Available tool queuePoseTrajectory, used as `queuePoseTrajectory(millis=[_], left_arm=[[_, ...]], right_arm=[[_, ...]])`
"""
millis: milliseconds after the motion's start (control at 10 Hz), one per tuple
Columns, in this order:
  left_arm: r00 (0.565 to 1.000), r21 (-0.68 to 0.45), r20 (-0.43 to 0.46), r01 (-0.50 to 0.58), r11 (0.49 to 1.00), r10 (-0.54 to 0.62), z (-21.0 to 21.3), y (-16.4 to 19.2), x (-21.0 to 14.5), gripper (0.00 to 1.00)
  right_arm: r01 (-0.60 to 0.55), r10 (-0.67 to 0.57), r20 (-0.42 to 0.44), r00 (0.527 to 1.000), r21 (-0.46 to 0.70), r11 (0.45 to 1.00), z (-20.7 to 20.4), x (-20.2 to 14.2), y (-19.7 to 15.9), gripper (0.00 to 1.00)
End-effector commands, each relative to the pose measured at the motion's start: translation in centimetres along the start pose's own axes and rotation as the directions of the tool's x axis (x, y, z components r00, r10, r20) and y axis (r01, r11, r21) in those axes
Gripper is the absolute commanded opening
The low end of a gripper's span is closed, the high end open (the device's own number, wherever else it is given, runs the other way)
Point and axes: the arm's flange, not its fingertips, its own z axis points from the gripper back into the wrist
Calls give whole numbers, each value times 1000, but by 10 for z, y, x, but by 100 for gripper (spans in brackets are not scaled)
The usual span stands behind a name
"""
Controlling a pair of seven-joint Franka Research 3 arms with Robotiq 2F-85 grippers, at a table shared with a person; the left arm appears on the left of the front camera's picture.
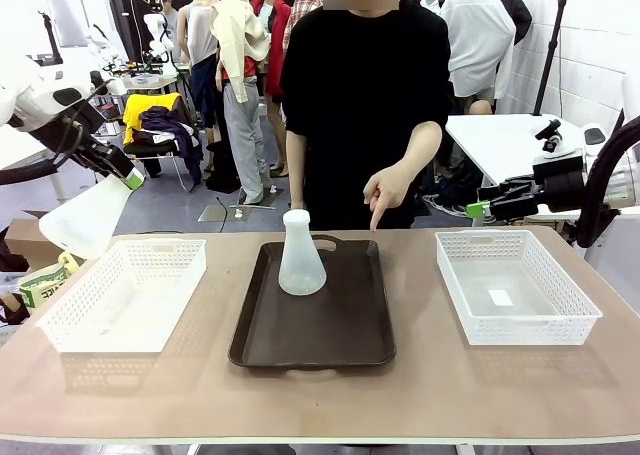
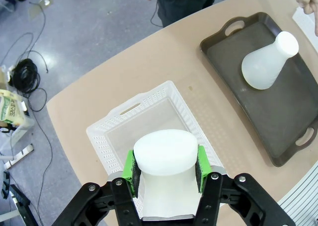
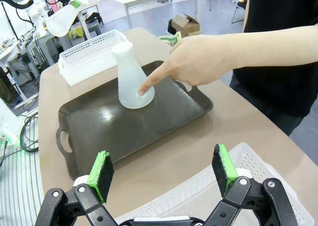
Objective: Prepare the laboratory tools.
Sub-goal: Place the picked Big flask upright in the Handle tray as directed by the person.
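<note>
Now my left gripper (image 2: 165, 169) clamps one flask (image 2: 165, 154) above the left basket (image 2: 107, 131), my right gripper (image 3: 162, 170) spread wide, second flask (image 1: 300, 254) upright on the tray (image 1: 330, 325).

In the left wrist view, the held flask (image 2: 165, 156) hides its own base and part of the basket (image 2: 112, 131) floor, and the tray (image 2: 298, 131) runs off the right edge. The right wrist view cuts off the person's arm (image 3: 278, 47) and the near basket (image 3: 278, 176).

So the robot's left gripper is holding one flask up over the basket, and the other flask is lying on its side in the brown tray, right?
Not quite: the other flask stands upright in the brown tray, as the front view shows. The left gripper does hold one flask over the basket.
</note>
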Motion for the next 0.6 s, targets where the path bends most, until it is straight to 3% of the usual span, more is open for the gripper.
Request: queuePoseTrajectory(millis=[0,200,300,500], left_arm=[[1000,9,0,-1,1000,1,2,2,1,0],[998,-53,36,56,997,-54,1,-6,2,0],[987,-320,121,137,937,-103,11,-20,6,0],[912,-402,368,330,854,-180,65,-45,17,0]], right_arm=[[11,-11,-17,1000,7,1000,1,0,1,100],[11,-11,-17,1000,7,1000,1,0,1,100],[11,-11,-17,1000,7,1000,1,0,1,100],[11,-11,-17,1000,7,1000,1,0,1,100]])
